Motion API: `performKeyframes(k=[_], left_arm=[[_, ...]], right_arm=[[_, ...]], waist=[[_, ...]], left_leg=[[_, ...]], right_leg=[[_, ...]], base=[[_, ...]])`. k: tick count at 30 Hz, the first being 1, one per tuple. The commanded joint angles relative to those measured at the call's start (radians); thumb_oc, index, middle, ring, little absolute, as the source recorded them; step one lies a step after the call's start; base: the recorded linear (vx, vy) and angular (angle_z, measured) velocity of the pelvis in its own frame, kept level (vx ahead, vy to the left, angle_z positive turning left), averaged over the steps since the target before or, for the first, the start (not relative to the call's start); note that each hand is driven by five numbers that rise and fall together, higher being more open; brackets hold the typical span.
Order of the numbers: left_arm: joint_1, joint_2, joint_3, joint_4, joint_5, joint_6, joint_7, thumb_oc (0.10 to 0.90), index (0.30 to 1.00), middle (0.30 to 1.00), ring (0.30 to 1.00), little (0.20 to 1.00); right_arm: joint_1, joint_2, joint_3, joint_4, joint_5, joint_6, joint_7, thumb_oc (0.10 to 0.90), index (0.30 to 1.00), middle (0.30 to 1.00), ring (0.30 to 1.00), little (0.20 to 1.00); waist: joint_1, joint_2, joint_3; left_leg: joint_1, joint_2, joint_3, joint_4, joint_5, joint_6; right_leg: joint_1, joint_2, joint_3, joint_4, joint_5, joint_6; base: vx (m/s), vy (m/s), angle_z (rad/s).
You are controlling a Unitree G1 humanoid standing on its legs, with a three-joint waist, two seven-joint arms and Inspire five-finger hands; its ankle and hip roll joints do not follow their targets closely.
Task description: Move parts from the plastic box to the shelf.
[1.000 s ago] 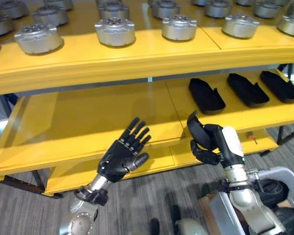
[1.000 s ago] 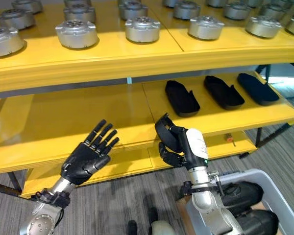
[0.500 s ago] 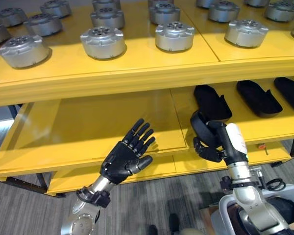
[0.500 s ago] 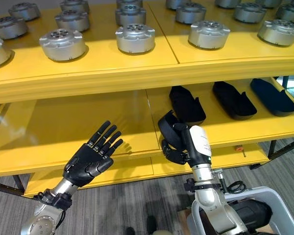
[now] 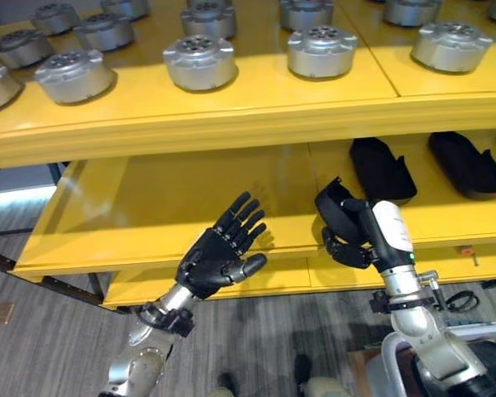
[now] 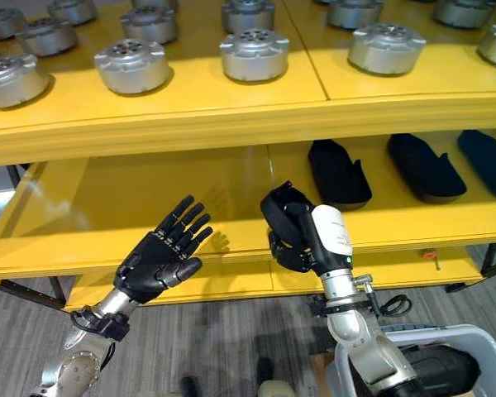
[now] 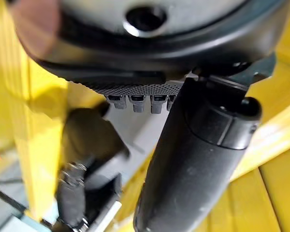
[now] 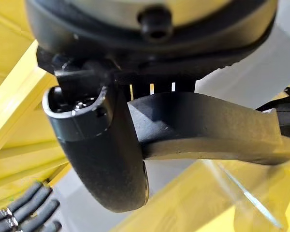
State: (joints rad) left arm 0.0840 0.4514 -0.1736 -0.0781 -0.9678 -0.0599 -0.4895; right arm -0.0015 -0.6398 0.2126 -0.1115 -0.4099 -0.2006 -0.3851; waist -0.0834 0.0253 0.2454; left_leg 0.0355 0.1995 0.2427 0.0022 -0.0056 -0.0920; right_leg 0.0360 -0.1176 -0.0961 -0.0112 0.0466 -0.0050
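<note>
My right hand (image 5: 347, 236) grips a black part (image 5: 335, 215), fingers curled round it, at the front edge of the middle shelf (image 5: 149, 215). My left hand (image 5: 219, 256) hangs beside it, fingers straight and spread, holding nothing.

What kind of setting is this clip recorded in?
Probably a factory or parts storeroom: a yellow shelf rack carries rows of identical silver metal parts on top and black moulded parts below. The right hand holds one black part; the left hand is open.
</note>
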Motion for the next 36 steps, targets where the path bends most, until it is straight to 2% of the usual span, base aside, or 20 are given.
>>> performKeyframes(k=[1, 3, 7, 11, 13, 15, 16, 18, 19, 20, 21, 22, 24, 31, 36], left_arm=[[0.014, 0.014, 0.077, -0.077, 0.070, -0.079, 0.038, 0.900, 1.000, 1.000, 1.000, 1.000], [0.025, 0.029, 0.089, -0.080, 0.080, -0.084, 0.031, 0.900, 1.000, 1.000, 1.000, 1.000], [0.045, 0.040, 0.113, -0.087, 0.047, -0.032, 0.015, 0.900, 1.000, 1.000, 1.000, 1.000], [0.053, 0.029, 0.146, -0.090, 0.003, 0.031, 0.083, 0.900, 1.000, 1.000, 1.000, 1.000], [0.052, 0.022, 0.145, -0.094, -0.002, 0.066, 0.063, 0.900, 1.000, 1.000, 1.000, 1.000], [0.054, 0.030, 0.141, -0.096, 0.014, 0.044, 0.110, 0.900, 1.000, 1.000, 1.000, 1.000], [0.051, 0.030, 0.140, -0.096, 0.008, 0.057, 0.121, 0.900, 1.000, 1.000, 1.000, 1.000], [0.045, 0.028, 0.138, -0.087, 0.007, 0.066, 0.081, 0.900, 1.000, 1.000, 1.000, 1.000], [0.046, 0.037, 0.130, -0.086, 0.023, 0.084, 0.053, 0.900, 1.000, 1.000, 1.000, 1.000], [0.052, 0.060, 0.115, -0.091, 0.018, 0.137, 0.012, 0.900, 1.000, 1.000, 1.000, 1.000], [0.050, 0.077, 0.103, -0.093, 0.029, 0.161, -0.006, 0.900, 1.000, 1.000, 1.000, 1.000], [0.040, 0.090, 0.094, -0.085, -0.012, 0.177, 0.014, 0.900, 1.000, 1.000, 1.000, 1.000], [-0.004, 0.093, 0.080, -0.056, 0.028, 0.198, 0.027, 0.900, 1.000, 1.000, 1.000, 1.000], [-0.020, 0.070, 0.054, -0.047, 0.045, 0.274, 0.048, 0.900, 1.000, 1.000, 1.000, 1.000], [-0.028, 0.060, 0.042, -0.044, 0.056, 0.251, 0.053, 0.900, 1.000, 1.000, 1.000, 1.000]], right_arm=[[-0.105, -0.051, -0.043, -0.118, 0.015, -0.123, -0.018, 0.400, 0.300, 0.300, 0.300, 0.300], [-0.095, -0.052, -0.044, -0.115, 0.007, -0.114, -0.024, 0.400, 0.300, 0.300, 0.300, 0.300], [-0.068, -0.027, -0.043, -0.122, -0.014, -0.119, -0.023, 0.400, 0.300, 0.300, 0.300, 0.300], [-0.074, 0.002, -0.009, -0.126, -0.051, -0.080, -0.035, 0.400, 0.300, 0.300, 0.300, 0.300], [-0.098, -0.009, 0.004, -0.094, -0.132, -0.072, -0.047, 0.400, 0.300, 0.300, 0.300, 0.300], [-0.134, -0.052, 0.007, -0.059, -0.177, -0.059, -0.034, 0.400, 0.300, 0.300, 0.300, 0.300], [-0.145, -0.065, 0.006, -0.045, -0.197, -0.057, -0.025, 0.400, 0.300, 0.300, 0.300, 0.300], [-0.171, -0.101, 0.006, -0.001, -0.241, -0.053, -0.008, 0.400, 0.300, 0.300, 0.300, 0.300], [-0.199, -0.130, 0.013, 0.048, -0.248, -0.047, 0.008, 0.400, 0.300, 0.300, 0.300, 0.300], [-0.232, -0.186, 0.021, 0.124, -0.265, -0.051, 0.047, 0.400, 0.300, 0.300, 0.300, 0.300], [-0.248, -0.218, 0.033, 0.165, -0.274, -0.069, 0.081, 0.400, 0.300, 0.300, 0.300, 0.300], [-0.267, -0.243, 0.060, 0.217, -0.286, -0.075, 0.091, 0.400, 0.300, 0.300, 0.300, 0.300], [-0.329, -0.250, 0.120, 0.349, -0.313, -0.073, 0.096, 0.400, 0.300, 0.300, 0.300, 0.300], [-0.353, -0.255, 0.149, 0.397, -0.312, -0.066, 0.108, 0.400, 0.300, 0.300, 0.300, 0.300], [-0.380, -0.243, 0.168, 0.428, -0.314, -0.060, 0.117, 0.400, 0.300, 0.300, 0.300, 0.300]], waist=[[0.004, 0.010, -0.095], [0.009, 0.020, -0.094], [0.019, 0.026, -0.101], [0.057, 0.005, -0.118], [0.079, -0.006, -0.120], [0.099, -0.016, -0.121], [0.104, -0.018, -0.120], [0.118, -0.027, -0.122], [0.127, -0.035, -0.124], [0.144, -0.042, -0.118], [0.150, -0.044, -0.113], [0.154, -0.046, -0.106], [0.162, -0.047, -0.089], [0.157, -0.040, -0.077], [0.153, -0.031, -0.071]], left_leg=[[0.004, -0.016, 0.002, 0.019, 0.039, 0.014], [0.022, -0.033, -0.002, -0.010, 0.030, 0.018], [0.055, -0.073, -0.013, -0.057, 0.020, 0.032], [0.069, -0.105, -0.025, -0.079, -0.002, 0.057], [0.065, -0.107, -0.033, -0.078, -0.005, 0.062], [0.061, -0.104, -0.041, -0.075, -0.007, 0.060], [0.061, -0.104, -0.044, -0.075, -0.007, 0.059], [0.063, -0.102, -0.048, -0.078, -0.007, 0.057], [0.061, -0.099, -0.048, -0.078, -0.006, 0.054], [0.052, -0.095, -0.051, -0.076, -0.002, 0.051], [0.047, -0.094, -0.054, -0.076, 0.000, 0.050], [0.044, -0.093, -0.053, -0.074, 0.003, 0.049], [0.036, -0.089, -0.059, -0.060, 0.003, 0.046], [0.045, -0.088, -0.061, -0.063, 0.005, 0.043], [0.048, -0.088, -0.055, -0.063, 0.003, 0.040]], right_leg=[[0.048, -0.024, -0.031, 0.063, -0.107, 0.080], [0.047, -0.037, -0.049, 0.073, -0.108, 0.089], [0.048, -0.057, -0.070, 0.069, -0.096, 0.114], [0.056, -0.072, -0.101, 0.045, -0.079, 0.138], [0.065, -0.074, -0.116, 0.034, -0.076, 0.138], [0.072, -0.075, -0.129, 0.026, -0.076, 0.139], [0.074, -0.075, -0.133, 0.024, -0.075, 0.140], [0.079, -0.078, -0.142, 0.010, -0.066, 0.143], [0.081, -0.077, -0.147, 0.003, -0.061, 0.146], [0.081, -0.078, -0.162, -0.002, -0.059, 0.149], [0.079, -0.077, -0.165, -0.004, -0.056, 0.151], [0.076, -0.078, -0.165, -0.003, -0.055, 0.153], [0.071, -0.079, -0.164, 0.007, -0.057, 0.151], [0.079, -0.074, -0.158, 0.007, -0.059, 0.148], [0.077, -0.073, -0.150, 0.006, -0.061, 0.145]], base=[[0.03, 0.216, 0.13], [0.05, 0.229, 0.12], [0.07, 0.183, 0.29], [0.07, 0.071, 0.29], [0.04, -0.031, 0.07], [0.04, -0.051, 0.03], [0.03, -0.054, 0.08], [0.03, -0.064, 0.21], [0.01, -0.115, 0.23], [-0.02, -0.129, 0.16], [-0.05, -0.139, 0.16], [-0.05, -0.127, 0.25], [-0.05, -0.111, 0.21], [0.00, -0.016, 0.01], [0.00, 0.000, 0.00]])
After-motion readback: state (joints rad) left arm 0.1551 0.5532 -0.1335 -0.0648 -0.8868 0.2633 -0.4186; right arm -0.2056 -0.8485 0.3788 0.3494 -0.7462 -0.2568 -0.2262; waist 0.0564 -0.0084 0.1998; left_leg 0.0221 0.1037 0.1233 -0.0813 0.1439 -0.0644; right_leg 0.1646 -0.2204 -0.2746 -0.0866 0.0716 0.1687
